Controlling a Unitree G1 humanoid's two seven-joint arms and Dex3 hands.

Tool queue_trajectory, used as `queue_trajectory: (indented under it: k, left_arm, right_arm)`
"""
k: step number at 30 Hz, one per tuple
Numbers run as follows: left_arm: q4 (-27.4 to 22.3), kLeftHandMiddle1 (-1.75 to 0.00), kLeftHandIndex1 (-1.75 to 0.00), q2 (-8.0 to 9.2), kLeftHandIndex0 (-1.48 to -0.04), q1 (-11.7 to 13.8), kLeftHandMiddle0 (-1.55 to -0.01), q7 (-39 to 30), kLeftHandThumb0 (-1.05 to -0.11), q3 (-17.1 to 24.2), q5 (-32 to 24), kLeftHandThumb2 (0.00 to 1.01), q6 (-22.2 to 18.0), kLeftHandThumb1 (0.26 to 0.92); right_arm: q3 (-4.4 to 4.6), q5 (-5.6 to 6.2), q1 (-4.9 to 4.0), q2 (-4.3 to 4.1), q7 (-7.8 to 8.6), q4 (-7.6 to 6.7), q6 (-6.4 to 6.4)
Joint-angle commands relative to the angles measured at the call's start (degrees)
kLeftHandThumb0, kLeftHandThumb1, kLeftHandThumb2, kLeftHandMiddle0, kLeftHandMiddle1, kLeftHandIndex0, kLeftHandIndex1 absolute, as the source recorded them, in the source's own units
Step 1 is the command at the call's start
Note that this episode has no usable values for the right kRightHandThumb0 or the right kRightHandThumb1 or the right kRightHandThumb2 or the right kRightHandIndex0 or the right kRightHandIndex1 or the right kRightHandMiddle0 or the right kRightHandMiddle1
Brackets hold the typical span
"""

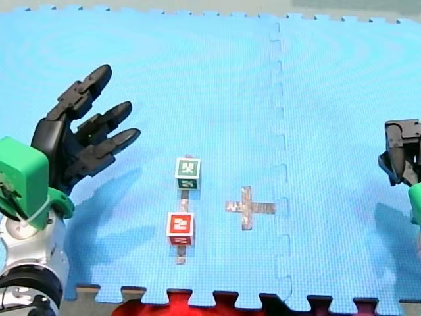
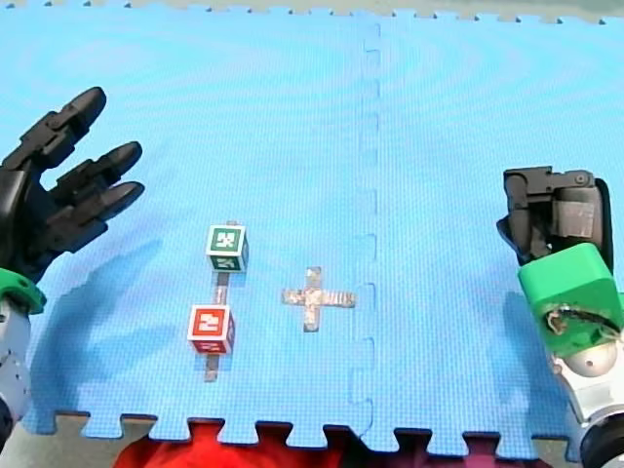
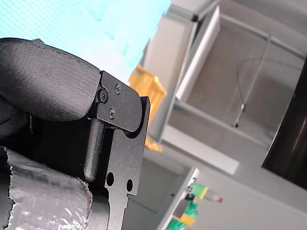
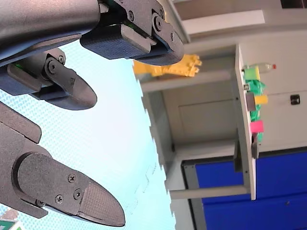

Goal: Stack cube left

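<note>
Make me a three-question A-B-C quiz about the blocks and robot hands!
1. Where is the green block? A) farther away than the red block B) on it C) under it
2. How many blocks are on the mat? A) one B) two C) four
3. What does the left hand hold? A) red block B) green block C) nothing

1 A: they sit apart. 2 B: one green, one red. 3 C: it is open above the mat's left; the right hand, at its right edge, is shut, empty.
</note>
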Motion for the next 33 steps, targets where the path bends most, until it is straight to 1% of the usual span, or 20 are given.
queue_trajectory:
  k: [1,6,8,9,10,11,12,13,14,15,16,19,21,29,31,33]
  left_arm:
    - [0.0,0.00,0.00,0.30,-0.44,0.1,-0.68,-0.1,-0.344,0.1,-0.2,0.00,0.3,0.686]
    - [0.0,-0.02,0.00,0.95,-0.44,0.2,-0.71,-0.1,-0.363,-0.2,0.3,0.00,0.1,0.686]
    - [-0.1,-0.11,0.00,2.37,-0.44,0.3,-0.88,-0.8,-0.461,-0.8,1.1,0.00,-0.1,0.685]
    - [-0.1,-0.26,0.00,3.22,-0.44,0.4,-0.91,-1.1,-0.516,-1.4,1.9,0.00,-0.6,0.679]
    - [-0.2,-0.64,0.00,4.12,-0.44,0.5,-0.80,-0.3,-0.547,-2.3,3.2,0.00,-1.4,0.676]
    - [-0.2,-1.15,-0.01,4.87,-0.50,0.6,-0.65,0.8,-0.563,-3.0,4.5,0.00,-2.2,0.673]
    - [-0.1,-1.44,-0.02,5.34,-0.55,0.6,-0.58,1.7,-0.564,-3.5,5.3,0.00,-2.7,0.676]
    - [-0.1,-1.59,-0.02,5.60,-0.58,0.6,-0.56,2.2,-0.577,-3.7,5.8,0.00,-3.0,0.681]
    - [-0.1,-1.68,-0.03,5.72,-0.61,0.6,-0.59,2.5,-0.615,-3.8,5.9,0.00,-3.1,0.684]
    - [0.0,-1.71,-0.03,5.70,-0.63,0.5,-0.61,2.8,-0.629,-3.8,5.9,0.00,-3.0,0.682]
    - [0.0,-1.73,-0.04,5.56,-0.66,0.5,-0.67,3.6,-0.618,-3.7,5.7,0.01,-2.7,0.661]
    - [-0.1,-1.74,-0.05,5.21,-0.74,0.3,-0.77,7.0,-0.651,-3.7,6.0,0.00,-1.9,0.647]
    - [-0.3,-1.75,-0.04,5.16,-0.75,0.3,-0.78,8.2,-0.667,-4.1,6.4,0.00,-1.5,0.636]
    - [-0.8,-1.75,-0.03,5.24,-0.78,0.2,-0.78,9.7,-0.722,-5.1,7.0,0.00,-0.4,0.618]
    - [-1.0,-1.75,-0.04,5.65,-0.80,0.2,-0.78,9.8,-0.732,-5.8,7.7,0.00,-0.1,0.614]
    - [-1.4,-1.75,-0.04,6.82,-0.83,0.3,-0.78,10.2,-0.747,-7.4,9.6,0.00,0.2,0.616]
  right_arm:
    - [-0.02,0.02,0.17,-0.12,-0.27,-0.11,0.22]
    - [0.04,0.01,0.14,-0.06,-0.43,-0.12,0.36]
    - [0.10,-0.05,0.14,-0.02,-0.57,-0.16,0.37]
    - [0.13,-0.09,0.15,0.00,-0.65,-0.17,0.36]
    - [0.15,-0.12,0.16,0.03,-0.73,-0.15,0.36]
    - [0.17,-0.12,0.15,0.05,-0.77,-0.12,0.36]
    - [0.18,-0.10,0.13,0.07,-0.77,-0.08,0.37]
    - [0.17,-0.05,0.09,0.11,-0.72,-0.04,0.40]
    - [0.15,-0.01,0.06,0.13,-0.68,-0.01,0.43]
    - [0.13,0.04,0.03,0.15,-0.61,0.03,0.47]
    - [0.10,0.10,0.01,0.17,-0.54,0.06,0.49]
    - [0.05,0.18,-0.03,0.16,-0.39,0.13,0.48]
    - [0.03,0.19,-0.03,0.12,-0.36,0.12,0.43]
    - [0.00,0.21,0.01,0.23,-0.44,0.03,0.35]
    - [0.00,0.19,0.04,0.26,-0.50,0.01,0.33]
    - [0.02,0.15,0.05,0.29,-0.59,-0.04,0.30]
